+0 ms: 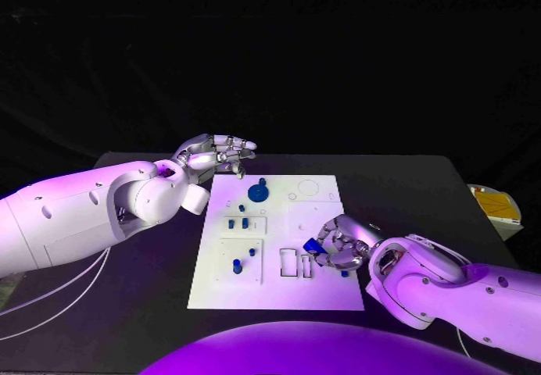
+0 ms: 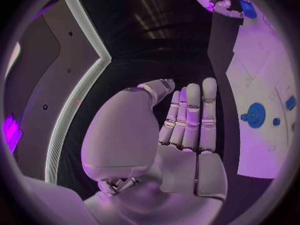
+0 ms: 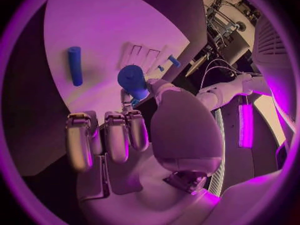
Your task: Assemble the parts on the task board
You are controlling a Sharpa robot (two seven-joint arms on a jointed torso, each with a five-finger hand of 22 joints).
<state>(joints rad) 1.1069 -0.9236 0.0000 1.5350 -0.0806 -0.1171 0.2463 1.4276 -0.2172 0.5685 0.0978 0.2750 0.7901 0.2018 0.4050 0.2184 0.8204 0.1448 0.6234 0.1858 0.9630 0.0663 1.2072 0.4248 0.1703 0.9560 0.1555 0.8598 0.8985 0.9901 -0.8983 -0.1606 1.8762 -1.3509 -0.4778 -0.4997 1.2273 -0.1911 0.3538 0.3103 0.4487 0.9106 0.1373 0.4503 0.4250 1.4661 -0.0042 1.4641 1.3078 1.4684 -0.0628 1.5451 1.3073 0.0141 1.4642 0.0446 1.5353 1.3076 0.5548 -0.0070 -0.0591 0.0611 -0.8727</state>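
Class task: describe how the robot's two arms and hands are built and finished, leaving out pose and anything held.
Both arms are bulky, smooth white shells with rounded joints and small dark screw holes. Thin pale cables trail beneath the left arm. The left hand and right hand are silver metal, with segmented fingers and broad smooth palm plates. No markings can be read.

head: looks down | wrists: close behind each hand | shared: task board (image 1: 278,242), seemingly
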